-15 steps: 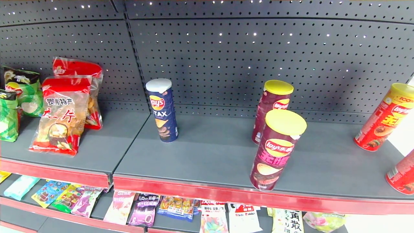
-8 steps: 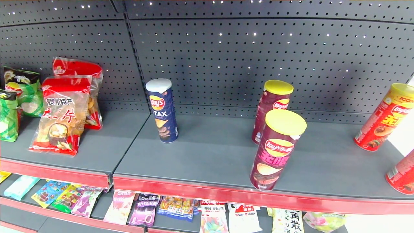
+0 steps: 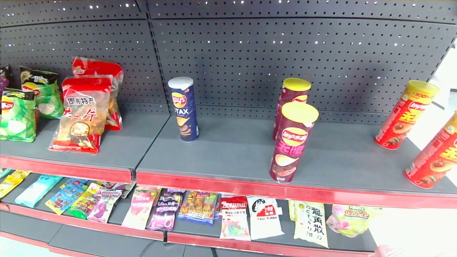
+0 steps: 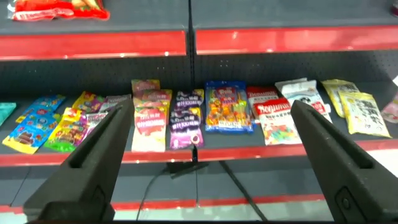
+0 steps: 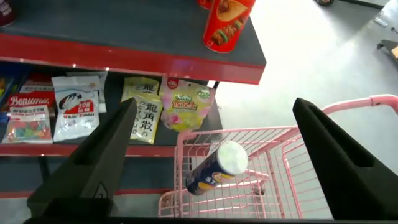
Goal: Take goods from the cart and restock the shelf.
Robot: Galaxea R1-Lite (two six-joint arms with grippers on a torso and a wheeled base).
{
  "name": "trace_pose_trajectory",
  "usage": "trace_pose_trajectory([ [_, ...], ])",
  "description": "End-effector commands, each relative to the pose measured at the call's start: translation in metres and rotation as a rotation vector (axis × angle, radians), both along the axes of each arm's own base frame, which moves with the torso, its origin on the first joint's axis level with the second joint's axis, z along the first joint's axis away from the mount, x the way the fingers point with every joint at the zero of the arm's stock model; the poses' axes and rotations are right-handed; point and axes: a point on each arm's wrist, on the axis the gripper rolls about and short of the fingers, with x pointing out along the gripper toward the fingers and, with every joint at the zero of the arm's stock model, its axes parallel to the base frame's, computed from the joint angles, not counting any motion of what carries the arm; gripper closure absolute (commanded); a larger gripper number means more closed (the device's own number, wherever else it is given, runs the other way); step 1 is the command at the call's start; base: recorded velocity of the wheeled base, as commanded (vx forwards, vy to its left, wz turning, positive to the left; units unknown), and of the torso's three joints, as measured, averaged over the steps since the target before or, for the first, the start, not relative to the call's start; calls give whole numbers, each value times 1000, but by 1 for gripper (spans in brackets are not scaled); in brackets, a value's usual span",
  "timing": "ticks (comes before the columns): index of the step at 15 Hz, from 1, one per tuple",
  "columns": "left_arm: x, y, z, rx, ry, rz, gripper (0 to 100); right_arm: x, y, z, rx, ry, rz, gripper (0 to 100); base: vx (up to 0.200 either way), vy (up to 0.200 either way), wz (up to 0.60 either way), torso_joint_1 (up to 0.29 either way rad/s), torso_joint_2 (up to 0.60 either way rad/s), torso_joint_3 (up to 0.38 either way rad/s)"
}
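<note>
I'm in a shop aisle, facing grey pegboard shelving (image 3: 250,53). Nearest me, my right gripper (image 5: 214,106) hangs with its fingers spread wide and nothing between them, above the pink wire cart (image 5: 273,132) parked off the shelving's end. In the cart lies a blue chip can (image 5: 214,167), tilted, with its white lid end raised toward the gripper and its long axis slanting down away from it. My left gripper (image 4: 211,102), fingers also apart and empty, faces the sweet packets (image 4: 227,109) a level down, so I judge the right arm nearer. Farther off, on the upper shelf (image 3: 232,157), a blue can (image 3: 184,109) stands upright with bare shelf beside it.
</note>
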Motion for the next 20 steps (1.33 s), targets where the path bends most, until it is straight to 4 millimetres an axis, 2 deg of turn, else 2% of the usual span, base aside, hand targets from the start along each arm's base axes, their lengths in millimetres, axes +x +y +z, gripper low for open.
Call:
trace_pose_trajectory([
  [1, 0, 0, 0, 0, 1, 1, 0, 2, 0, -2, -1, 16, 1, 0, 0, 0, 0, 0, 0, 0],
  [2, 0, 0, 0, 0, 1, 1, 0, 2, 0, -3, -2, 17, 2, 0, 0, 0, 0, 0, 0, 0],
  [19, 0, 0, 0, -1, 1, -2, 0, 10, -1, -9, -1, 71, 28, 0, 0, 0, -600, 5, 3, 2],
  [20, 0, 0, 0, -1, 1, -2, 0, 11, -1, -10, -3, 78, 27, 0, 0, 0, 0, 0, 0, 0],
])
